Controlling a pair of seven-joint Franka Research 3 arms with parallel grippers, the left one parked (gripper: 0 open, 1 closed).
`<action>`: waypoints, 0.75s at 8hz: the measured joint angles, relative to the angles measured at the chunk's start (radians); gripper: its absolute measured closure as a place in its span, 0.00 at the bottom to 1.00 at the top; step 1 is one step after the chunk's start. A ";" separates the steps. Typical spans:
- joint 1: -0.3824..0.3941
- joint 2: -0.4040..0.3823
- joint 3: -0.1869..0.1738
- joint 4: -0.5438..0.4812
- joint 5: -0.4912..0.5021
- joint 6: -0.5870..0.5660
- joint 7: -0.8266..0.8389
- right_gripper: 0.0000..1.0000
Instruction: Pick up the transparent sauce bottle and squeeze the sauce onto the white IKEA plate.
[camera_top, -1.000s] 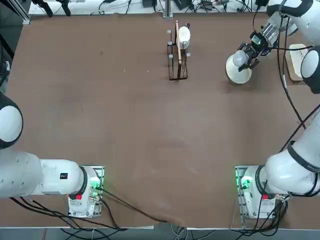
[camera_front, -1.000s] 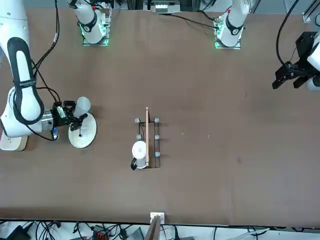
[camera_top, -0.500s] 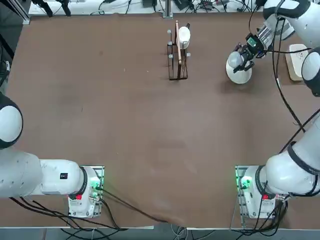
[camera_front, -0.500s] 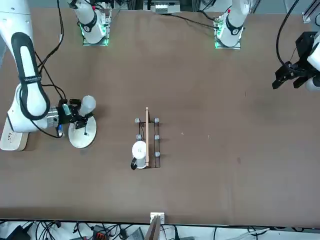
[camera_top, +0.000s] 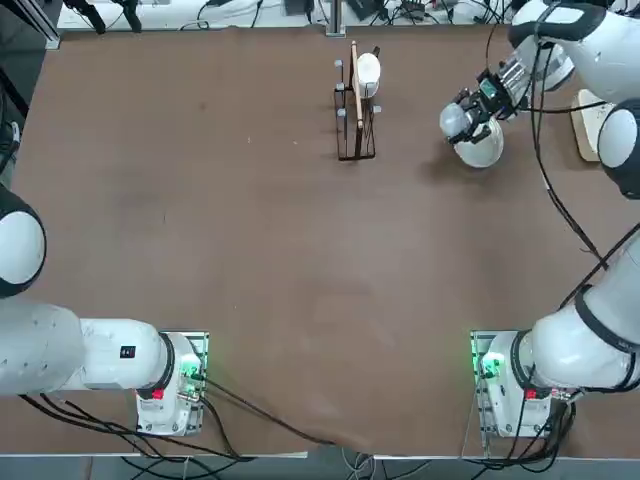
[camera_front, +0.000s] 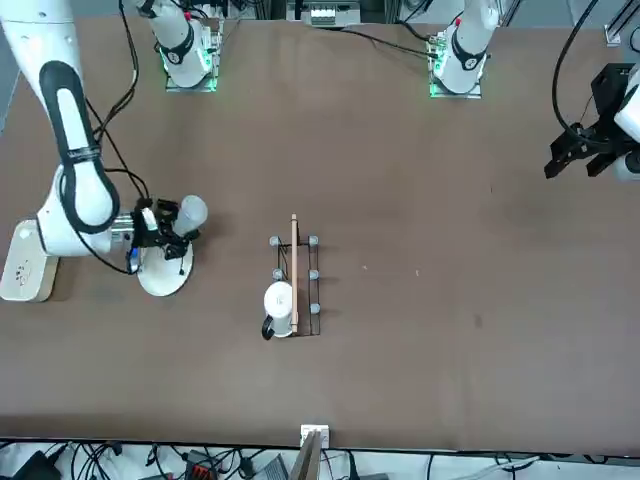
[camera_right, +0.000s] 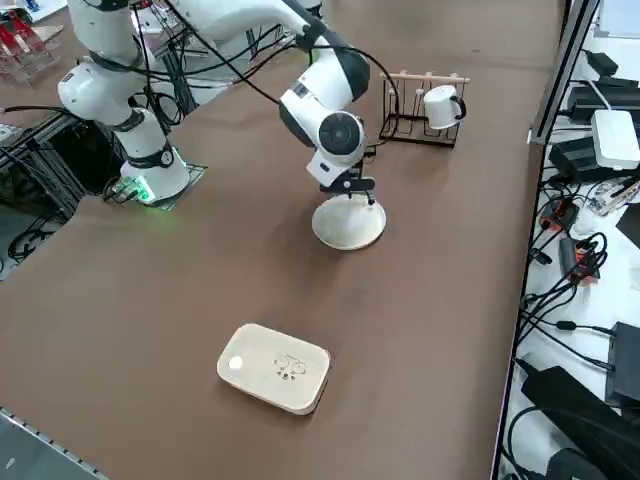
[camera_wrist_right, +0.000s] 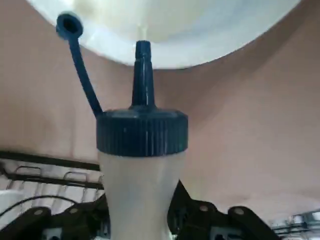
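The right gripper (camera_wrist_right: 141, 225) grips the bottle (camera_wrist_right: 142, 175), its nozzle over the plate (camera_right: 348, 222); the rack (camera_right: 425, 110) stands apart from the plate.

In the right wrist view, the picture's edges cut off the white plate (camera_wrist_right: 200, 45) and the lower body of the squeeze bottle (camera_wrist_right: 142, 195). The right pincer (camera_wrist_right: 140, 215) is partly hidden behind the bottle there, and in the top view it is too small to make out clearly.
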 joint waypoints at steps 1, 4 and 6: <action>0.006 0.002 0.000 -0.001 0.038 0.034 0.000 0.64; 0.000 0.018 -0.008 0.035 0.057 0.078 0.000 0.66; -0.007 0.040 -0.017 0.075 0.057 0.078 0.000 0.66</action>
